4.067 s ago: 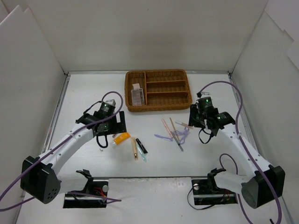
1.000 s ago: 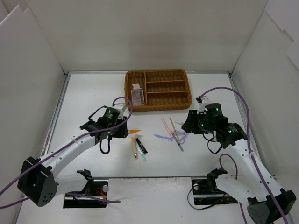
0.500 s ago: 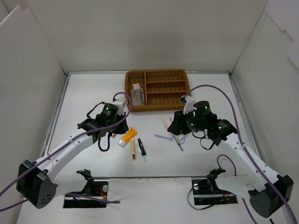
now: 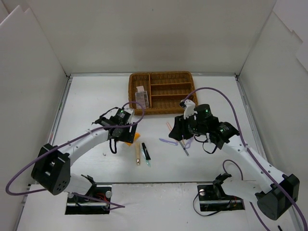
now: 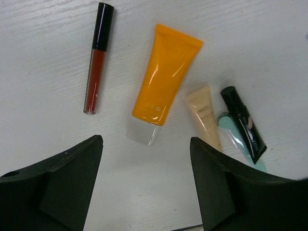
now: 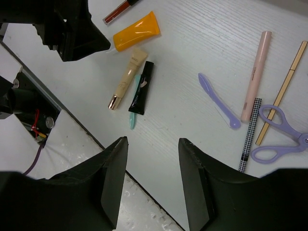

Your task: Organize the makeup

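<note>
White tabletop (image 4: pixel 86 96); brown wicker tray (image 4: pixel 163 111) at its 12 o'clock edge, a clear palette (image 4: pixel 140 97) in the tray's left compartment.

Left tool (image 5: pixel 147 192): fingers wide apart, nothing between them; it hangs above the orange tube (image 5: pixel 166 79). Right tool (image 6: pixel 153 187): fingers likewise spread and empty; it hangs over the pencils in the right group.

Left group, left wrist view:
- orange tube flat on the tabletop, clear cap toward 6 o'clock, crimped end toward 1 o'clock;
- red lip gloss (image 5: pixel 96 60) at the tube's 9 o'clock, apart from it, black cap toward 12;
- black tube (image 5: pixel 243 122) and beige tube (image 5: pixel 204 118) side by side at the orange tube's 4 o'clock, beige one nearer;
- mint tool (image 5: pixel 236 142) partly under the black tube.

Right group, right wrist view, 3 o'clock side:
- lilac scissors (image 6: pixel 279 134) lowest, loops touching the gold pencil (image 6: pixel 284 89) and checkered pencil (image 6: pixel 249 134);
- pink pencil (image 6: pixel 255 77) just beside the gold one;
- lilac spatula (image 6: pixel 219 101) at the pink pencil's 9 o'clock.
</note>
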### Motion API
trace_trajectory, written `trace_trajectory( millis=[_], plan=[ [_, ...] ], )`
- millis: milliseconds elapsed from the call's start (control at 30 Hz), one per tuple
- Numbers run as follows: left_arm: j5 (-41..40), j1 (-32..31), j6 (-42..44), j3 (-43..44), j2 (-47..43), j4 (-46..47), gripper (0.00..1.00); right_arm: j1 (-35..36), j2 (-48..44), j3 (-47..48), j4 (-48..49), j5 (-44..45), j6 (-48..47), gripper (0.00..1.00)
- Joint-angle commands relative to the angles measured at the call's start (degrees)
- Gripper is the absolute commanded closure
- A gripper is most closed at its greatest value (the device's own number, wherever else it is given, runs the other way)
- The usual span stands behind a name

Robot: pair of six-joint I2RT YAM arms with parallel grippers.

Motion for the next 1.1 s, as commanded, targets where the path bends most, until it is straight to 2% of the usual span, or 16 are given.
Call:
trace_trajectory(
  millis=[0, 233, 500, 533, 600, 700, 733, 800, 1067],
  plan=[
    [-3.0, -0.3, 3.5, 2.2, 1.5, -0.3, 0.31, 0.6, -0.7, -0.1, 3.0, 0.6, -0.9, 0.56],
    [-1.9, -0.3, 7.4, 4.3, 9.0, -0.1, 0.34, 0.7, -1.4, -0.9, 3.0, 2.0, -0.9, 0.56],
    [2.0, -0.3, 7.7, 5.2, 14.7, 0.6, 0.48, 0.9, -1.6, -1.1, 3.0, 3.2, -0.8, 0.56],
    [2.8, -0.3, 7.7, 5.7, 16.2, 0.8, 0.54, 1.0, -1.4, -1.1, 3.0, 3.5, -0.9, 0.56],
    [3.3, -0.3, 7.9, 6.6, 16.9, 0.9, 0.59, 0.9, -1.3, -1.2, 3.0, 3.6, -1.0, 0.56],
    [4.0, -0.3, 8.3, 7.2, 17.9, 0.9, 0.76, 0.8, -1.0, -0.9, 3.0, 3.8, -1.0, 0.56],
    [4.3, -0.3, 8.4, 7.3, 17.8, 0.9, 0.88, 1.0, -1.1, -0.7, 3.0, 4.0, -0.9, 0.56],
    [4.5, -0.3, 8.6, 7.9, 16.8, 0.6, 1.00, 1.0, -1.5, -0.4, 3.0, 4.4, -0.8, 0.56],
    [5.4, -0.3, 7.7, 11.3, 5.4, 0.2, 1.00, 0.8, -1.6, 3.7, 2.8, 7.6, 5.6, 0.55]
  ],
)
